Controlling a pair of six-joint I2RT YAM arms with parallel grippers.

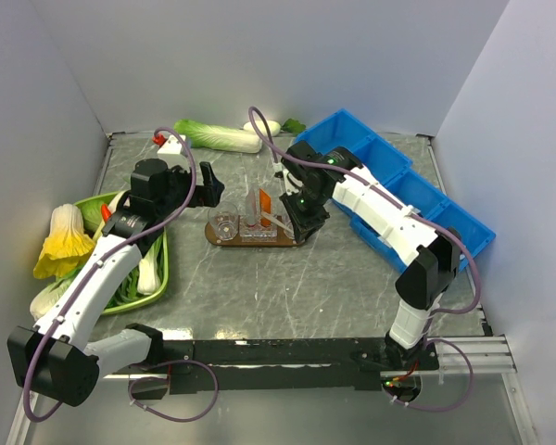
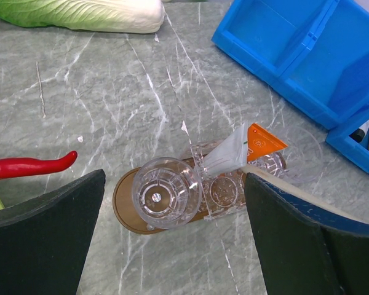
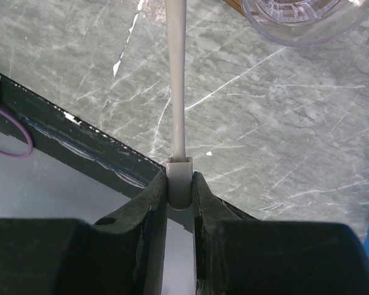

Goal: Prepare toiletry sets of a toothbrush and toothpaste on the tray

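Tray (image 1: 259, 244) is the dark wooden board sitting mid-table (image 1: 259, 306) on the grey marbled top, so that part's easy to spot. Going by size: the blue bins (image 1: 389, 176) run along the right side, well apart from the green dish (image 1: 163, 269) on the left, which is piled with leafy greens (image 1: 65, 243). A napa cabbage (image 1: 218, 136) lies along the back edge. From the left wrist view there's also a red chili (image 2: 24, 167) in the green dish, off to the left of the board. Three clear cups (image 2: 166, 192) stand in a row on the board. The left gripper (image 1: 209, 190) hangs over the left end with its fingers spread wide and nothing in them. The right gripper (image 3: 179, 178) is at the right end of the board, clamped tight on the butt end of the toothbrush (image 3: 177, 92) — the white stick runs out from the fingers toward the cups, passing beside one cup's rim. Can't tell if the head is actually inside a cup. The orange toothpaste (image 2: 261, 141) stands nearly upright in the middle of the board — which cup it's in, no idea.
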